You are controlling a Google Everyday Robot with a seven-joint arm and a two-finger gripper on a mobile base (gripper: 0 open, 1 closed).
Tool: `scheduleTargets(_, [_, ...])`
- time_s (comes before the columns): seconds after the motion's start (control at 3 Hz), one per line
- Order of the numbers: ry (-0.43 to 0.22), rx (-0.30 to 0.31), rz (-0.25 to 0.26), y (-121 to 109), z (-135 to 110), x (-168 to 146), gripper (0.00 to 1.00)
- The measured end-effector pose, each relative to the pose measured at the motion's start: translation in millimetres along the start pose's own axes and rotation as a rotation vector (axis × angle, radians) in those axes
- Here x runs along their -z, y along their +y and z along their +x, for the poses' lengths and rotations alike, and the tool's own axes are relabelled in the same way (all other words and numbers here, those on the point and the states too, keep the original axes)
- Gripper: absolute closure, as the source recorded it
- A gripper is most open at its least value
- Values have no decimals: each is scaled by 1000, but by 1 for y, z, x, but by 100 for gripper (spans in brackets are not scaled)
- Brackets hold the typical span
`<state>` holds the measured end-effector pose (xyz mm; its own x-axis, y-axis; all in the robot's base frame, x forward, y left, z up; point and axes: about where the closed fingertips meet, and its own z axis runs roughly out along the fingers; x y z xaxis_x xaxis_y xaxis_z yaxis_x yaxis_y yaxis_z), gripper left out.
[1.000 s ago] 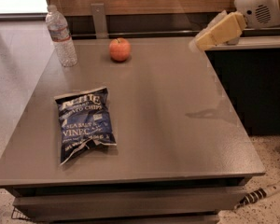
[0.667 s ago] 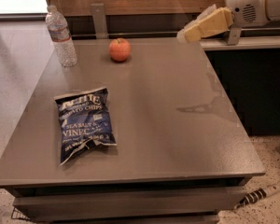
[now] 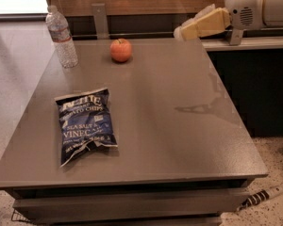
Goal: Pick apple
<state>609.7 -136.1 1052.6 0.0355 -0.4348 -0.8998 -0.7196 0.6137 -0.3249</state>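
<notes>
Claw [image 3: 181,31] over table's [image 3: 179,140] far edge, apart from apple [image 3: 121,50]; bag [image 3: 86,124] reads "SEA SALT"

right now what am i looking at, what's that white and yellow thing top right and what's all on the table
That white thing is a robot arm reaching in from the top right. The yellowish part at its end is its claw, the part that grabs. It hangs in the air over the far right edge of the grey table, well to the right of the apple, and touches nothing. There is only one picture, from a camera looking down on the table. On the table are the apple near the far edge, a water bottle standing upright at the far left, and a blue chip bag lying flat nearer the camera.
</notes>
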Motion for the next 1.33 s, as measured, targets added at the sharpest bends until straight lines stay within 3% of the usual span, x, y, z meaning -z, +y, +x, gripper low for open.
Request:
scheduleTargets(0.33, [39, 2, 5, -3, 10, -26, 0])
scheduleTargets(0.67, [110, -10, 1, -3, 42, -109, 0])
scheduleTargets(1.0, [126, -23, -8, 3, 58, -151, 0])
scheduleTargets(1.33, [96, -57, -34, 12, 68, -193, 0])
